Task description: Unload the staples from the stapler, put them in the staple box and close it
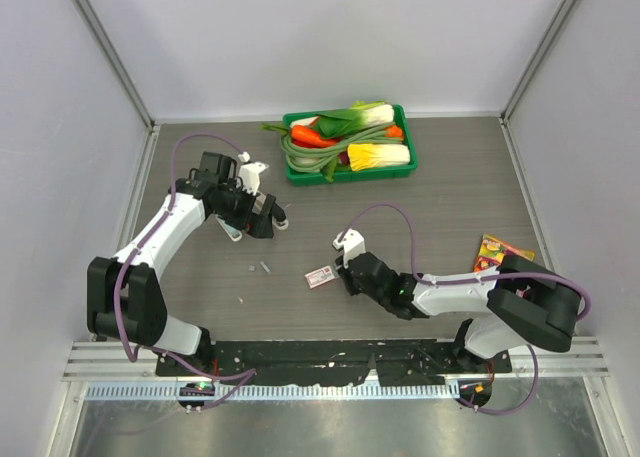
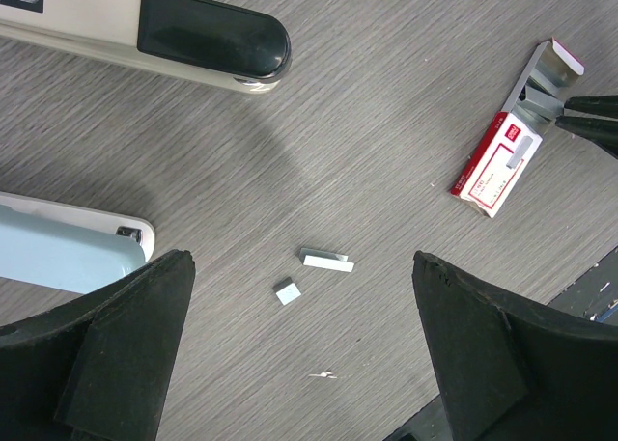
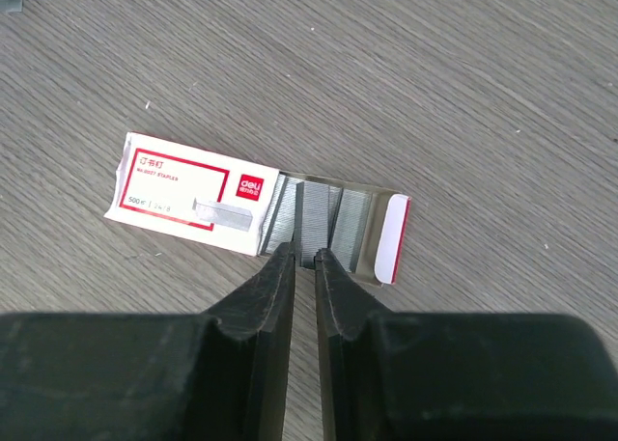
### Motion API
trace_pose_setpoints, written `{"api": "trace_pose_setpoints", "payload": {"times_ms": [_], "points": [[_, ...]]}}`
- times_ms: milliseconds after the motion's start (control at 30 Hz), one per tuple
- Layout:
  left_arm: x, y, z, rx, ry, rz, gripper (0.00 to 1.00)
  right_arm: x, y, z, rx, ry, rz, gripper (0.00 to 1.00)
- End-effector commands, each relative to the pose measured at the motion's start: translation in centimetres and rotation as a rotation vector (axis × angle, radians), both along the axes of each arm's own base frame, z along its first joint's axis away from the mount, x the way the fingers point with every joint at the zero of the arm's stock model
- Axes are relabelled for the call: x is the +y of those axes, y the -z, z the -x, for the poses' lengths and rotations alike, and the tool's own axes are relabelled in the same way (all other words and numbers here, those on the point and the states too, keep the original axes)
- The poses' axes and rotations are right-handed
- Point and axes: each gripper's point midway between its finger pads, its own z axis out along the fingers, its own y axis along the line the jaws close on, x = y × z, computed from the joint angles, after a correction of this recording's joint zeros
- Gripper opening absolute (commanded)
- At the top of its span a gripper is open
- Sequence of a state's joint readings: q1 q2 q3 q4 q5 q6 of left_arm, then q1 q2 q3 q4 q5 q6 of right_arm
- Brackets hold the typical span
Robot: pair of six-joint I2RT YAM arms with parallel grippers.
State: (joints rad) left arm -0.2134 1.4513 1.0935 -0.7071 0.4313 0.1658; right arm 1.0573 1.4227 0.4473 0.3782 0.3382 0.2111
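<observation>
Bench (image 1: 420,227), grey wood-grain, items from the near edge outward.

1. Right gripper (image 3: 304,253): low over the bench, jaws drawn almost together with only a narrow slit between them. Its tips are at the open end of item 2. Whether they pinch a strip cannot be told.
2. Red-and-white box (image 3: 193,192): flat on the bench, drawer slid out, boxed strips (image 3: 323,219) exposed in a grey row.
3. Staples (image 2: 326,260): two short loose pieces on bare bench, left of the box and well apart from it. A thin sliver (image 2: 323,374) lies just beside them.
4. Colourful packet (image 1: 500,249): at the right side, near the right arm's elbow.
5. Left gripper (image 2: 299,262): spread wide, holding nothing, poised by the stapler.
6. Stapler (image 2: 68,253): pale-blue body lying on the bench just beside the left finger, untouched. A cream bar (image 2: 145,26) with a black end cap lies farther on. Their joint falls outside the wrist view.
7. Green tray (image 1: 350,177): at the far edge, filled with toy vegetables (image 1: 350,127).
</observation>
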Motion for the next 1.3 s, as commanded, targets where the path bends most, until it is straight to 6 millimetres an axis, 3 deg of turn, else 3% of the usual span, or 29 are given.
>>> {"api": "trace_pose_setpoints", "payload": {"times_ms": [0,667,867,967,1100,1267], "points": [[-0.1,-0.2,-0.3,-0.014,0.013,0.018,1.0,2.2,-2.2,-0.8,-0.042,-0.028,-0.078,0.19],[-0.1,0.0,-0.2,-0.006,0.018,0.017,1.0,4.4,-2.2,-0.3,-0.007,-0.099,-0.121,0.17],[-0.2,0.1,0.0,0.005,0.022,0.022,1.0,6.2,-3.5,-0.6,-0.011,-0.123,-0.175,0.17],[-0.3,0.1,-0.1,0.012,0.021,0.025,1.0,6.5,-5.2,-1.3,-0.043,-0.122,-0.181,0.24],[-0.2,0.1,0.0,0.015,0.027,0.018,1.0,4.9,-7.3,-2.6,-0.086,-0.107,-0.188,0.35],[-0.4,0.0,0.1,0.02,0.03,0.028,1.0,2.2,-7.8,-3.8,-0.17,-0.078,-0.121,0.39]]}}
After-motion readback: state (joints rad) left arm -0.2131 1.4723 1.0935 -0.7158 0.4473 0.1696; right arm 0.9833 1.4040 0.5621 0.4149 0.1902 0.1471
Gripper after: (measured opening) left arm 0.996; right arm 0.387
